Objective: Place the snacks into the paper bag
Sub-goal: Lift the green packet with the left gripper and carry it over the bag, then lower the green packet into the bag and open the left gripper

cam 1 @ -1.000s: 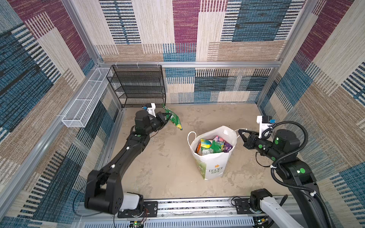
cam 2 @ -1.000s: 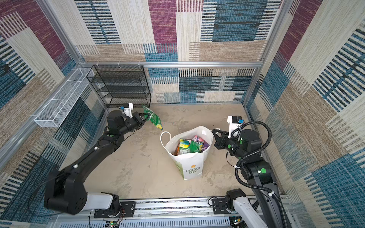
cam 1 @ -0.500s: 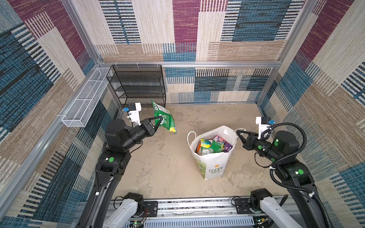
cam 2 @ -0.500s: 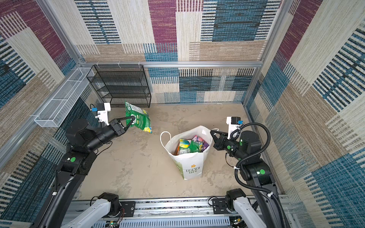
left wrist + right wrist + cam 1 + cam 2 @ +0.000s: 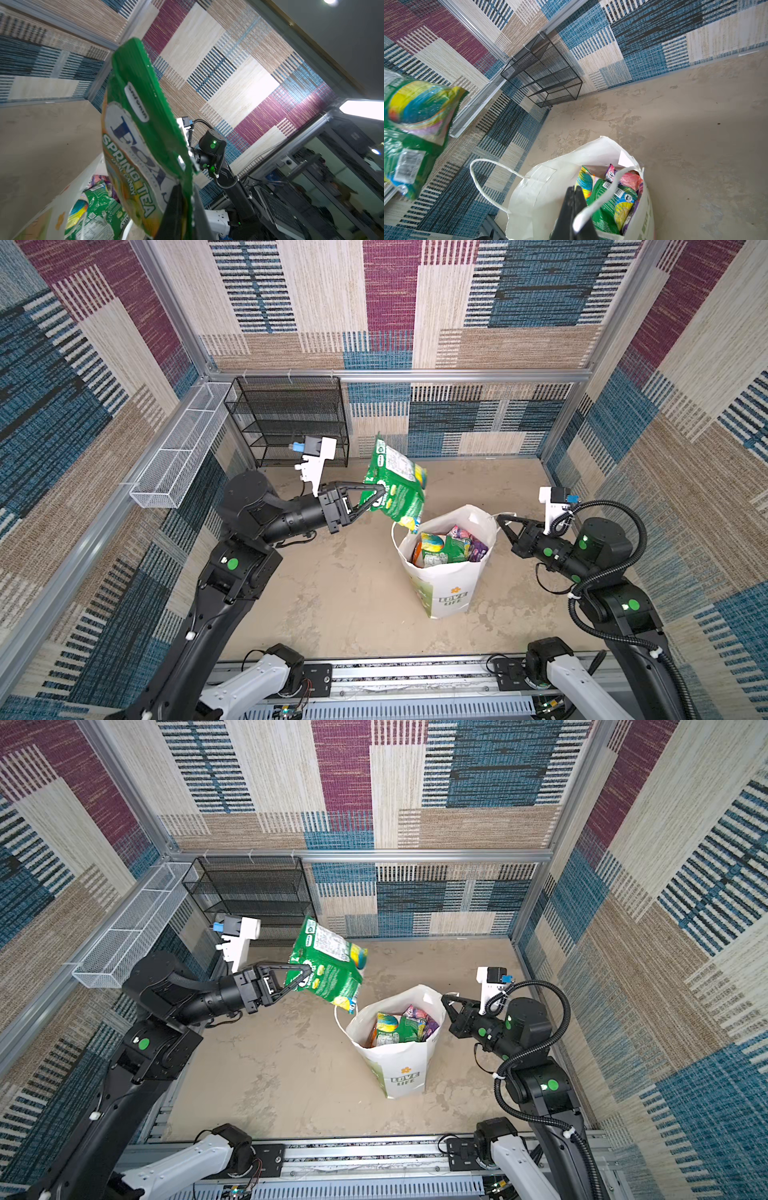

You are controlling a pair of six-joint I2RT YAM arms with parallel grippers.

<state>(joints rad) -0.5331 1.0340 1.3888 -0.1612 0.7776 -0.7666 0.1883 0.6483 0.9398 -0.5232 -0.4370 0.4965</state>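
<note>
Our left hand [image 5: 377, 498] is clamped on 1 green packet [image 5: 395, 489], held in the air just beside the mouth of the paper bag [image 5: 446, 593]. The other snacks [image 5: 449, 547] lie inside the bag and we see none on the surface [image 5: 340, 597], so only this drop seems left. Our right hand [image 5: 500, 521] is pinched together on the bag's cord handle [image 5: 580, 215].

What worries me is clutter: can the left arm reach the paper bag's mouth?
Probably yes: the left hand, shut on a green packet, hangs beside the open paper bag; nothing stands between, and the right hand is at the far rim.
</note>
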